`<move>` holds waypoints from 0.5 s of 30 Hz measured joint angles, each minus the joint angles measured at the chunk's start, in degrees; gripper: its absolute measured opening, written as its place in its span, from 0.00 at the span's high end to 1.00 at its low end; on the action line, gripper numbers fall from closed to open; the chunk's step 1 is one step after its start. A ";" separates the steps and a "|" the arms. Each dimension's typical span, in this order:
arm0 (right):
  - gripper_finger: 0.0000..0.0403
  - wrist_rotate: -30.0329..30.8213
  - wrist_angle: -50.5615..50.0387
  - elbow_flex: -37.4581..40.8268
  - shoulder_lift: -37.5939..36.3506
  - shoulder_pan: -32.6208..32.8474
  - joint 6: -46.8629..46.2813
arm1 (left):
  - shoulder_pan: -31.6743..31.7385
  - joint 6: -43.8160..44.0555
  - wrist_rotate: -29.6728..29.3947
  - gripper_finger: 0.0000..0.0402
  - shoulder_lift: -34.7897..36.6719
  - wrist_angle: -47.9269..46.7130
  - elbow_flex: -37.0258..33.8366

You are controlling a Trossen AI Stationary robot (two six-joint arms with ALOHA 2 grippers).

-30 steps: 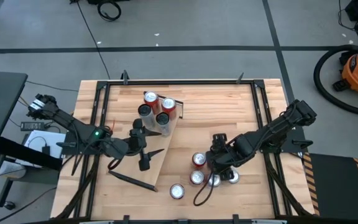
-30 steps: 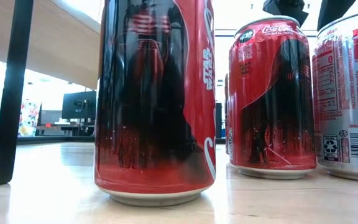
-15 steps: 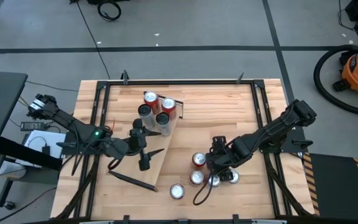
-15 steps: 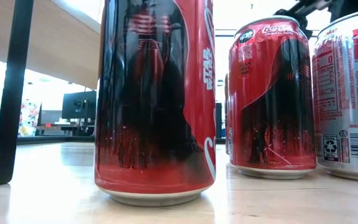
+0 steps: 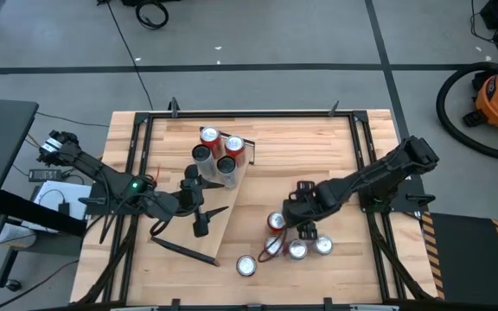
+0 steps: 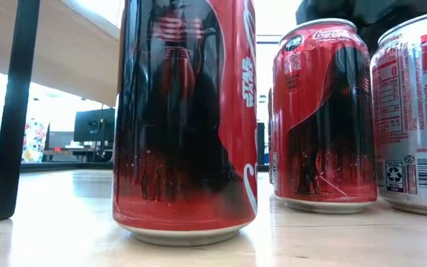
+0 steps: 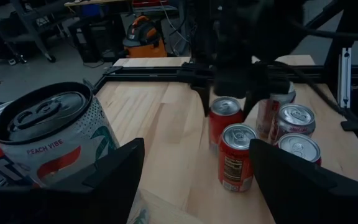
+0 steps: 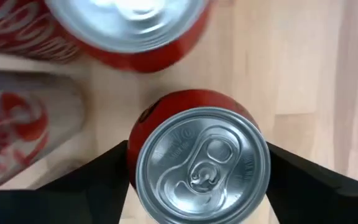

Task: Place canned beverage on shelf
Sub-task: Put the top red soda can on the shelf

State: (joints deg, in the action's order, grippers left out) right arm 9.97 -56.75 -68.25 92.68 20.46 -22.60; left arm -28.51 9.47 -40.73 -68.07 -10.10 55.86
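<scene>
A red can [image 5: 275, 222] stands upright on the tabletop at the far side of a cluster of cans. My right gripper [image 8: 197, 180] points down over it, one finger on each side of its upper wall [image 7: 225, 118]. The shelf [image 5: 219, 223], a pale plank, runs slantwise left of centre, with several cans [image 5: 217, 150] standing at its far end. My left gripper [image 5: 207, 206] waits open over the shelf's middle, nothing between its fingers [image 7: 194, 180], beside a "Peach Vibe" can [image 7: 48, 137]. My right gripper comes at the red can from above, and its fingers [image 8: 104, 180] stand close against two opposite sides of the can's upper wall [image 8: 135, 124]. Whether they touch it I cannot tell. The can stands upright on the tabletop.
A red can [image 5: 271, 246] and two silver cans [image 5: 296, 250] [image 5: 322, 246] stand close beside the straddled one, toward the near edge. A lone red can [image 5: 246, 265] stands near the front edge. The shelf's dark leg [image 6: 10, 111] reaches the tabletop. Bare wood lies between shelf and cluster.
My right gripper has come down and shifted a little toward the table's left and far edges, from above the cluster's middle to around the red can. In the low view it has sunk into the top right. The cans have kept their places.
</scene>
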 joint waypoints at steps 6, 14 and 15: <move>0.20 4.35 -0.29 0.00 0.00 -3.85 -6.57 | 0.00 -0.17 0.00 0.25 0.00 -0.05 0.00; 0.18 3.77 -0.59 0.02 0.02 -8.78 -14.96 | 0.00 -0.19 0.00 0.25 0.00 -0.09 0.00; 0.18 3.57 -0.30 0.02 0.02 -9.15 -14.91 | 0.00 -0.18 0.00 0.25 0.00 -0.08 0.00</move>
State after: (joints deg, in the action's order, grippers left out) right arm 13.54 -57.05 -68.23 92.71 11.31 -37.51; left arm -28.51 9.29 -40.73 -68.07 -10.19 55.86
